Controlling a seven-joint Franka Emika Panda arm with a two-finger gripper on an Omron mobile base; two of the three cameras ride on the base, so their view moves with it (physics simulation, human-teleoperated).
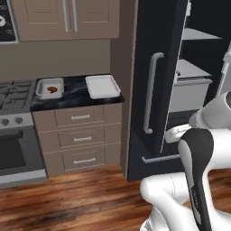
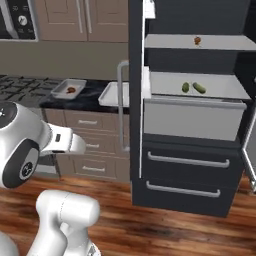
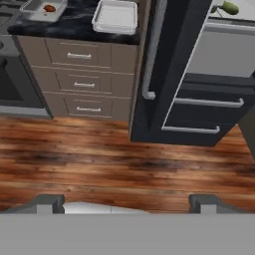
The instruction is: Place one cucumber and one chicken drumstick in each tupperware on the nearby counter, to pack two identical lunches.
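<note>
From the left base view, the black marbled counter (image 1: 74,97) carries two white tupperware: the left tupperware (image 1: 49,87) holds a brown chicken drumstick (image 1: 53,89), and the right tupperware (image 1: 103,85) beside it lies bare inside. The dark fridge door (image 1: 155,81) stands swung open just right of the counter, and the white arm (image 1: 198,180) rises at the lower right. From the right base view, two green cucumbers (image 2: 192,87) lie side by side on the fridge's middle shelf (image 2: 200,85), and a second drumstick (image 2: 198,40) sits on the upper shelf (image 2: 195,42); both containers show on the counter to the left of the open door. From the hand view, the gripper (image 3: 127,203) hangs over the wooden floor (image 3: 99,159) with its two fingertips (image 3: 50,203) set wide apart and nothing between them, well away from the counter, the containers and the fridge; one cucumber peeks in at the top right corner.
</note>
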